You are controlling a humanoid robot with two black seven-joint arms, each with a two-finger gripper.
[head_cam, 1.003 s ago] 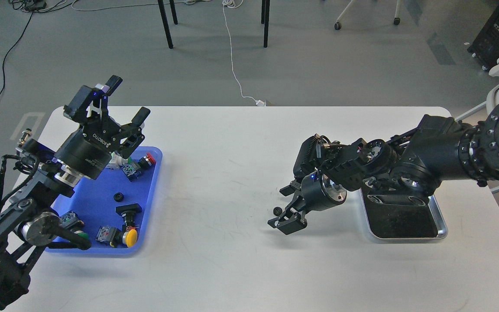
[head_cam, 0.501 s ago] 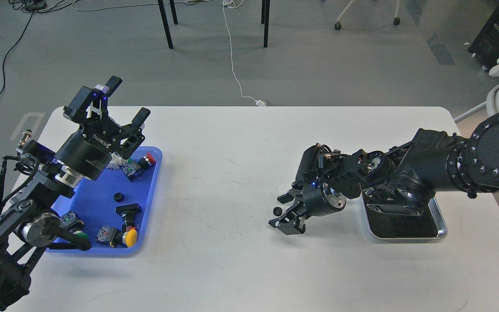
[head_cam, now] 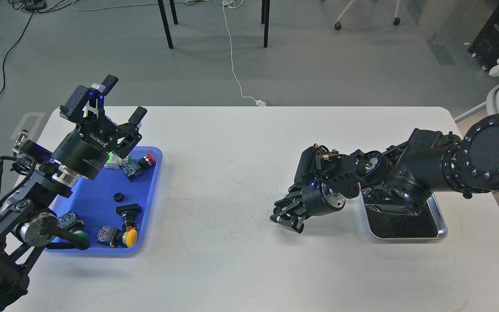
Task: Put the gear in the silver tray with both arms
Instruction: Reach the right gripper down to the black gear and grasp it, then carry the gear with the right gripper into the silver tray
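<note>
From the head view, the right gripper sat low on the white table with its fingers drawn close together, apparently pinching the small black toothed gear; the gear itself was hidden between them, so I judge rather than see the hold. Just behind that arm lay the rectangular shiny silver tray, dark floor bare where visible: the drop was not yet done. The left gripper hung spread and empty above the blue plastic tray of push-buttons, where another small black gear lay.
</note>
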